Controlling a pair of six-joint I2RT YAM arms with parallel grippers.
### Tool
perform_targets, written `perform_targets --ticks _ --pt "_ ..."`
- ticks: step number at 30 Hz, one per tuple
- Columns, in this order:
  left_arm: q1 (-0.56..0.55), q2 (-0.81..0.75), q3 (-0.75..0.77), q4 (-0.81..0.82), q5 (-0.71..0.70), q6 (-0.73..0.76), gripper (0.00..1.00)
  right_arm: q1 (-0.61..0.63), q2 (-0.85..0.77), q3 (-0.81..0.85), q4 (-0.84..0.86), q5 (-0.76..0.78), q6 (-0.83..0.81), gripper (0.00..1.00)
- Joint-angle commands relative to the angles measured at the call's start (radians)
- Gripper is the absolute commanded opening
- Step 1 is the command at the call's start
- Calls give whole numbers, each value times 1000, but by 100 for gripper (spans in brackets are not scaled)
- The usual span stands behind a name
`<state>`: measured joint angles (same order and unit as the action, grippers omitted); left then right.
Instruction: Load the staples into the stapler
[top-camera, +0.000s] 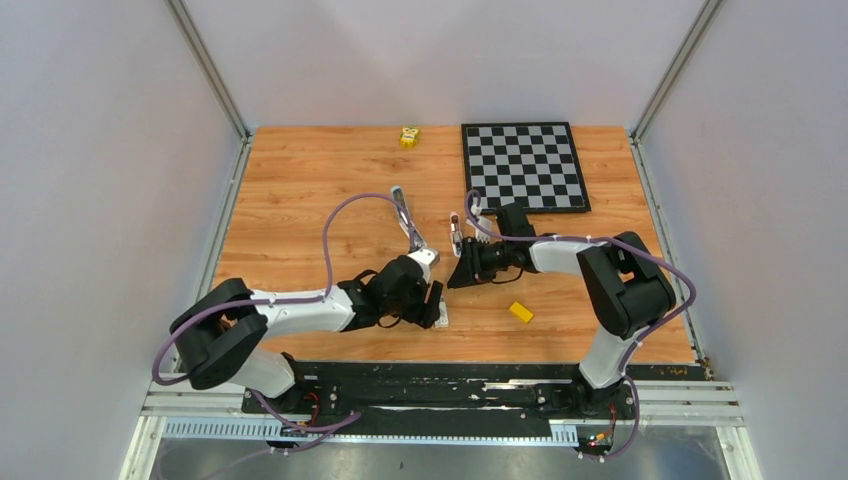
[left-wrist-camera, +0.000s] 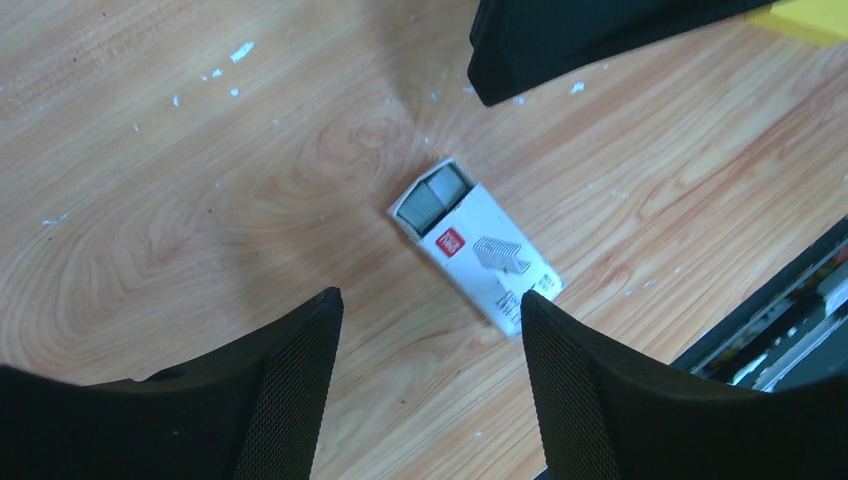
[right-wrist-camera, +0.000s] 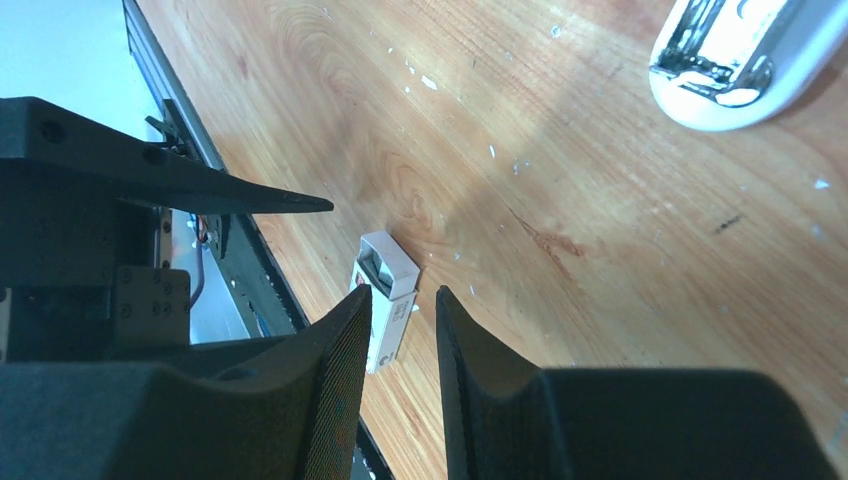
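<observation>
Plainly, the staples (left-wrist-camera: 432, 193) were a small grey block with a faceted end, sitting in the open mouth of a white cardboard box (left-wrist-camera: 495, 262) printed with a red label and a drawing of staples. The box lay flat on the wooden table (left-wrist-camera: 150, 200), close to its near edge and apart from the stapler (top-camera: 412, 228). Most of the block was hidden inside the box — only its end showed. In the right wrist view the stapler was cut off at the frame's corner, just a white shell with chrome inside. The left gripper (left-wrist-camera: 430, 300) hovered over the box with its jaws spread wide, holding nothing and touching nothing. The right gripper (right-wrist-camera: 402, 292) showed only a narrow gap between its fingers — empty.
</observation>
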<state>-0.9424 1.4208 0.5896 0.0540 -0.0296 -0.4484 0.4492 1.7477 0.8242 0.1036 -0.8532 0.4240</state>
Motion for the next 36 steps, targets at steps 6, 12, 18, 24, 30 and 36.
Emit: perform_targets --ticks 6,12,18,24,30,36 --pt "-41 101 104 -62 -71 -109 71 11 -49 -13 -64 74 -30 33" --pt "-80 186 188 -163 -115 -91 74 7 -62 -13 -64 77 -27 33" --pt "-92 230 210 -202 -142 -80 71 5 -65 -18 -62 71 -29 33" --pt "-103 204 195 -251 -186 -35 56 3 -71 -19 -60 61 -29 33" --pt "-103 136 126 -192 -192 20 52 11 -58 -17 -54 57 -43 31" --pt "-103 89 83 -90 -128 70 52 51 -41 6 -68 105 -68 29"
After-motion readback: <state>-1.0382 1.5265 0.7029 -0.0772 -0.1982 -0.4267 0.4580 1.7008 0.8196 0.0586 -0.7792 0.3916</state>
